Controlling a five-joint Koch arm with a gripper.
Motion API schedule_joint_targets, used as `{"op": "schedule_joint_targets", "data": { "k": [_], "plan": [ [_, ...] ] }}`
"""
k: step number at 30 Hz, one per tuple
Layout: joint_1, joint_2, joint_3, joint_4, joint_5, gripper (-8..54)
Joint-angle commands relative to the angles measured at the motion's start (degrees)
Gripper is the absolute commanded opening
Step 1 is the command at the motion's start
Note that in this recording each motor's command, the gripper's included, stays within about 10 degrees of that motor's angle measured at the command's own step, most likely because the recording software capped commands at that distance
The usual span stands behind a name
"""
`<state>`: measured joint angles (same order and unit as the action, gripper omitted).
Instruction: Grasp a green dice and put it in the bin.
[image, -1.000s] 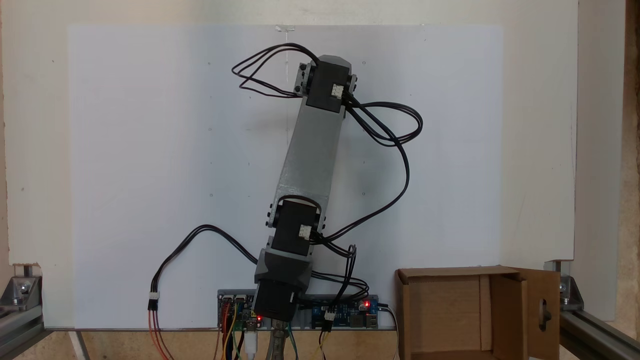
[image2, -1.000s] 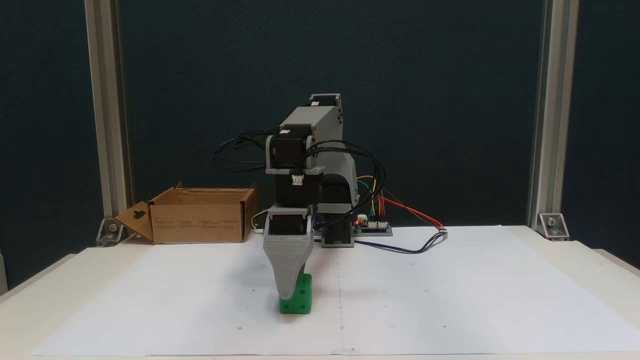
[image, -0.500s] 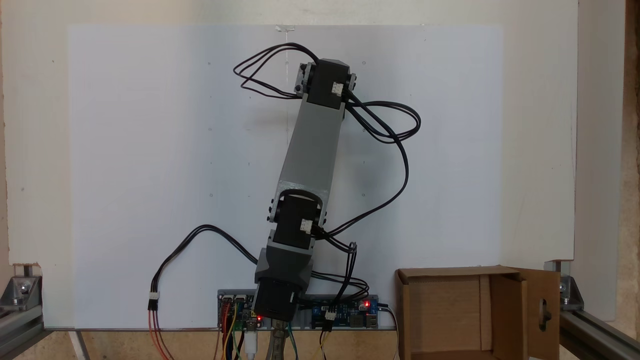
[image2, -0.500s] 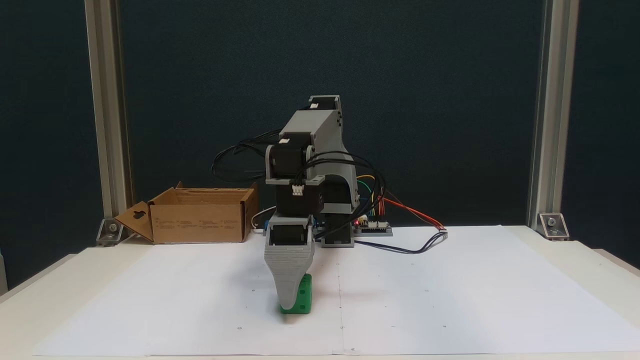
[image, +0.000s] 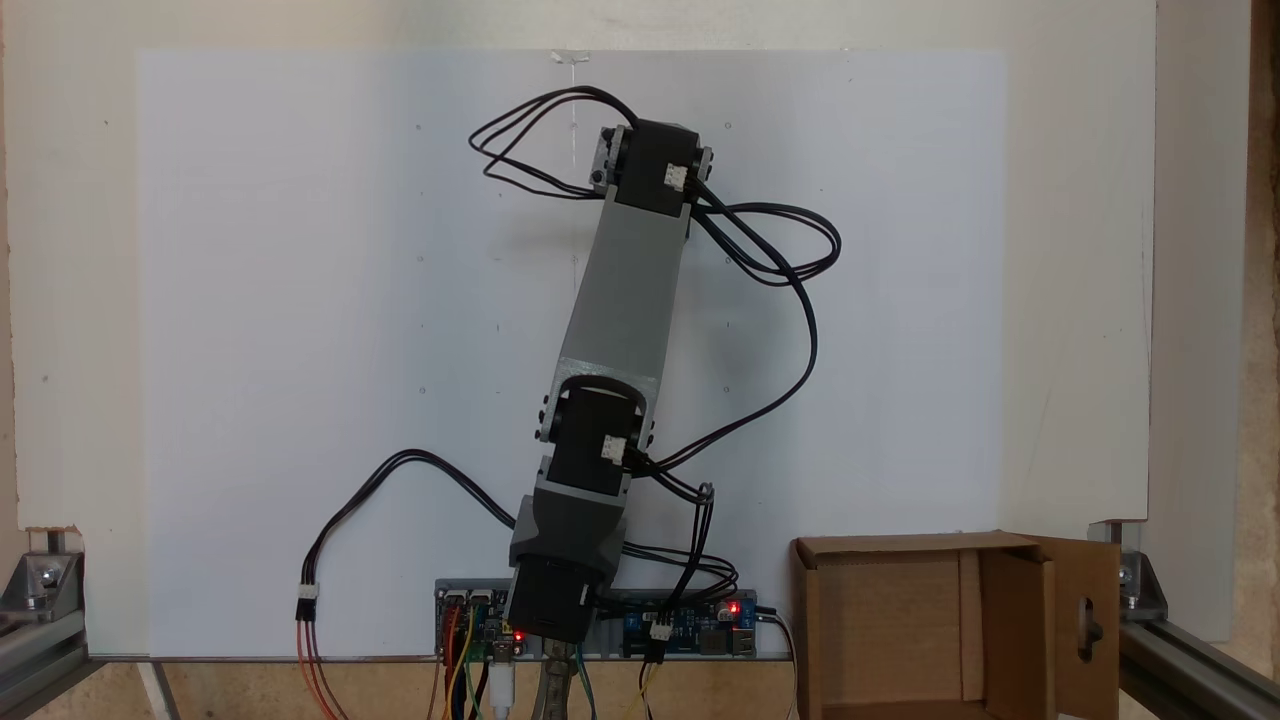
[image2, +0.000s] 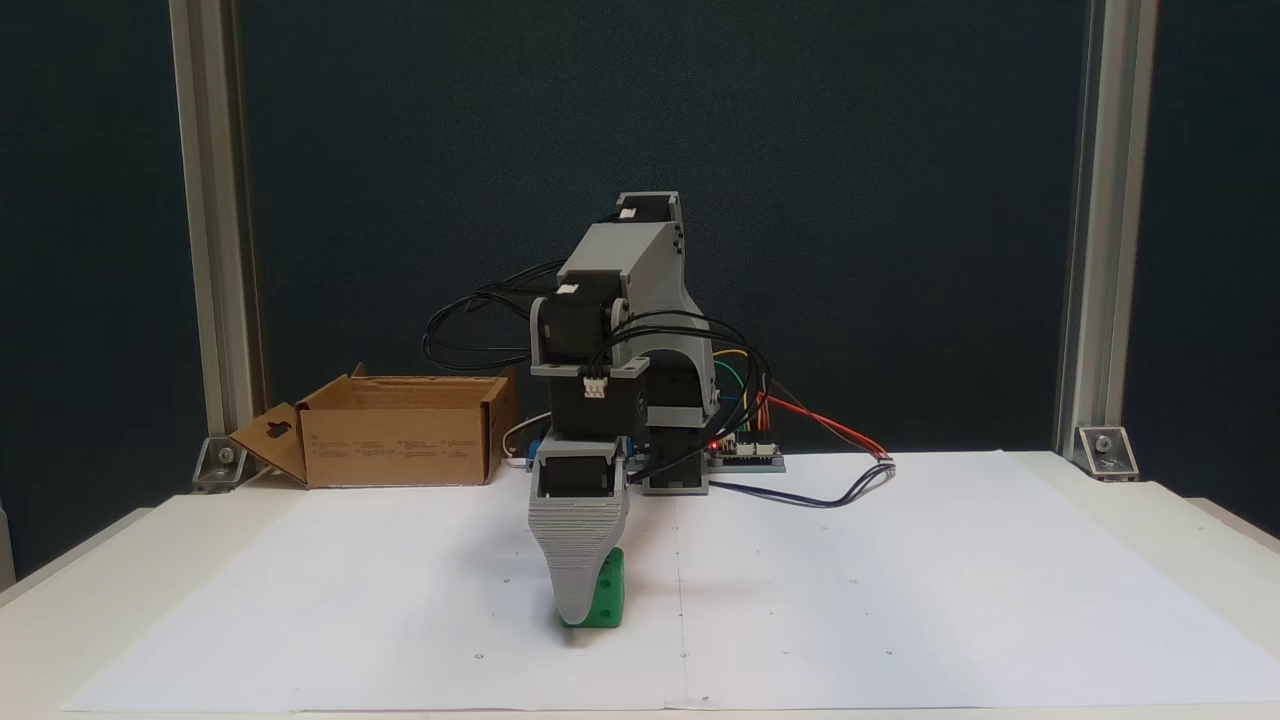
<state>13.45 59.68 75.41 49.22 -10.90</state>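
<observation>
Behind our gripper, touching its broad grey jaw, sits the die on the paper. We see one jaw face-on, so we cannot tell whether the grip has closed. Well off to its left and rearward in this view stands the bin, empty as seen from above. We judge lifting, carrying and dropping all remain.

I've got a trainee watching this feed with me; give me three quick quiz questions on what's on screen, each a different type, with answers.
1. True or false: in a fixed view the green dice sits inside the bin.
2. Multiple choice: the gripper is A) raised above the bin, B) down at the dice, C) by the circuit boards.
3. Fill in: the dice rests on a white ____.

Key: 1 false; 2 B; 3 paper sheet.
</observation>
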Motion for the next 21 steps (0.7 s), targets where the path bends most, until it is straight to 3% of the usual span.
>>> {"op": "schedule_joint_targets", "data": {
  "k": [1, 21],
  "plan": [
    [0.0, 0.1, -0.7, 0.0, -0.4, 42.2],
    [-0.2, -1.6, -0.6, -1.8, -0.3, 38.0]
  ]
}}
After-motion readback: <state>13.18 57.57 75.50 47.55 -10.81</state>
